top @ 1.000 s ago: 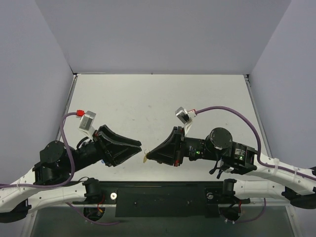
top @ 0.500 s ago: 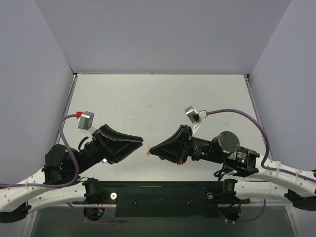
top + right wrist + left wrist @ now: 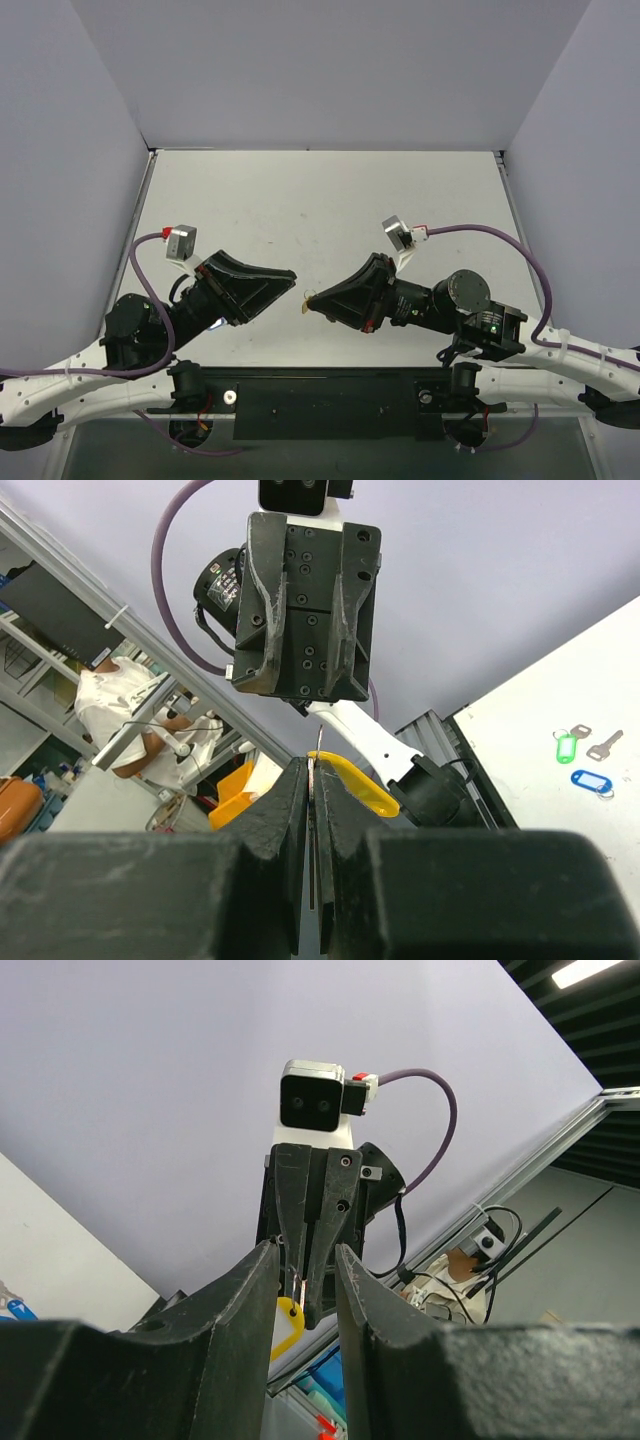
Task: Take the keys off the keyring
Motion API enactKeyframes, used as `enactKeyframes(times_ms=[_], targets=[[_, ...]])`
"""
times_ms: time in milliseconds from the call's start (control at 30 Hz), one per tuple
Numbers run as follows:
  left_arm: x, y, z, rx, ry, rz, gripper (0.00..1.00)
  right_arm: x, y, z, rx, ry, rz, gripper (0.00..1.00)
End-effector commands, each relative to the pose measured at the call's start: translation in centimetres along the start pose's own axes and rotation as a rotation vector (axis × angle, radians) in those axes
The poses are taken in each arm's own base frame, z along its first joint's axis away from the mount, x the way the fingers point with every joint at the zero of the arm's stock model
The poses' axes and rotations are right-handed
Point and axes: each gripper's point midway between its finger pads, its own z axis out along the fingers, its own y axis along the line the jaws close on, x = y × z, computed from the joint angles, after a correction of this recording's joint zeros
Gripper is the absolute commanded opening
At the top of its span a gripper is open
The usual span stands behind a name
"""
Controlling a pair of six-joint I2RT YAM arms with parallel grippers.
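Nearest the right wrist camera, the right gripper (image 3: 313, 768) is clamped tight on the keyring (image 3: 317, 742), a thin metal sliver pinched edge-on between its fingers, with the oval yellow tag (image 3: 352, 782) curving out sideways just past the tips. Just beyond, raised above the table (image 3: 300, 200) and facing it almost tip to tip, the left gripper (image 3: 289, 275) sits near the tag but apart from it, its jaws parted with nothing gripped between them. Farther off on the white tabletop lie a green tag (image 3: 567, 746), a blue tag (image 3: 590, 779) and a loose silver key (image 3: 605, 744), close together
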Motion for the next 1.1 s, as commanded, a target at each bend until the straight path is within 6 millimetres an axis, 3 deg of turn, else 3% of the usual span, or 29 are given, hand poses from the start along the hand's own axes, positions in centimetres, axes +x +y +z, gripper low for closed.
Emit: enactKeyframes(times_ms=[0, 567, 1067], targets=[[-0.6, -1.3, 0.3, 0.052, -0.031, -0.027, 0.38, -2.2, 1.7, -0.2, -0.059, -0.09, -0.015, 0.0], [1.4, -0.9, 1.1, 0.038, 0.032, -0.018, 0.38, -2.5, 1.5, 0.1, -0.049, -0.104, -0.017, 0.0], [2.1, -2.2, 1.6, 0.062, 0.039, 0.012, 0.31, -2.3, 1.4, 0.1, -0.046, -0.096, -0.015, 0.0]])
